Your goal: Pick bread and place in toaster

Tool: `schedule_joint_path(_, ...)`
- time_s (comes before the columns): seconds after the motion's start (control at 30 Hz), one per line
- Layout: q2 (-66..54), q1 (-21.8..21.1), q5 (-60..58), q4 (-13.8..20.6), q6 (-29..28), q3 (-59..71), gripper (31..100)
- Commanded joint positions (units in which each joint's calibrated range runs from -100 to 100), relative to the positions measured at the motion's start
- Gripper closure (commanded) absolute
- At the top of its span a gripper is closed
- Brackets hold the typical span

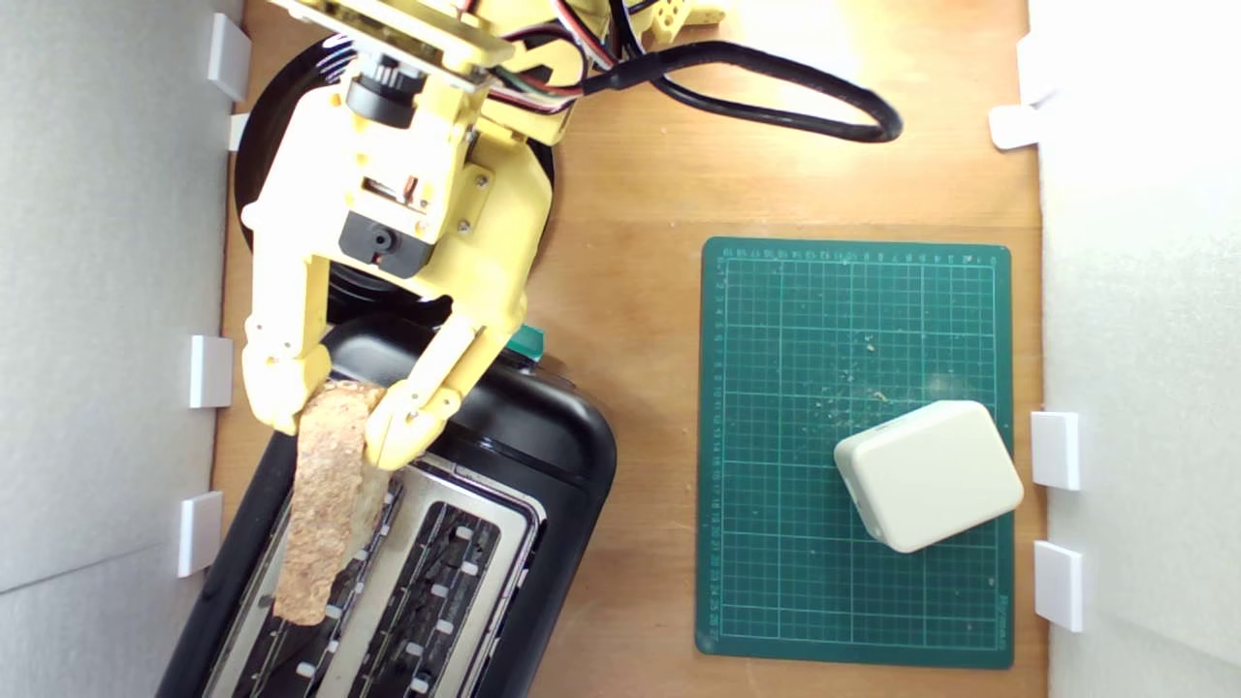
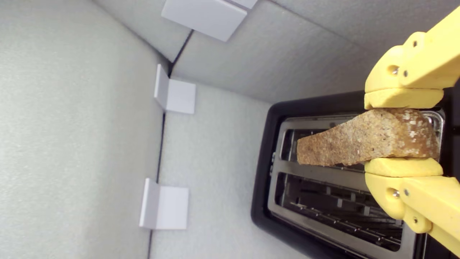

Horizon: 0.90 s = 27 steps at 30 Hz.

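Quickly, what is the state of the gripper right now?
Gripper: closed on the bread, holding it over the toaster.

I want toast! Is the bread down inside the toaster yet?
No, the claw holds the bread above the toaster slots.

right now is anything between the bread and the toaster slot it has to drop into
Nothing visible. The bread is clamped in the fingers and hangs right over the open slot nearest the foam wall of the toaster; both slots look empty.
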Motion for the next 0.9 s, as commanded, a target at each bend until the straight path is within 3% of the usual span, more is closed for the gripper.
schedule_joint_path(0.0, -0.13, 0.93, -2.62, 0.64, -0.2, -3.28, 76.7)
schedule_joint_path(0.87, 8.19, 0.93, -6.97, 1.55, -0.31, -3.28, 76.5)
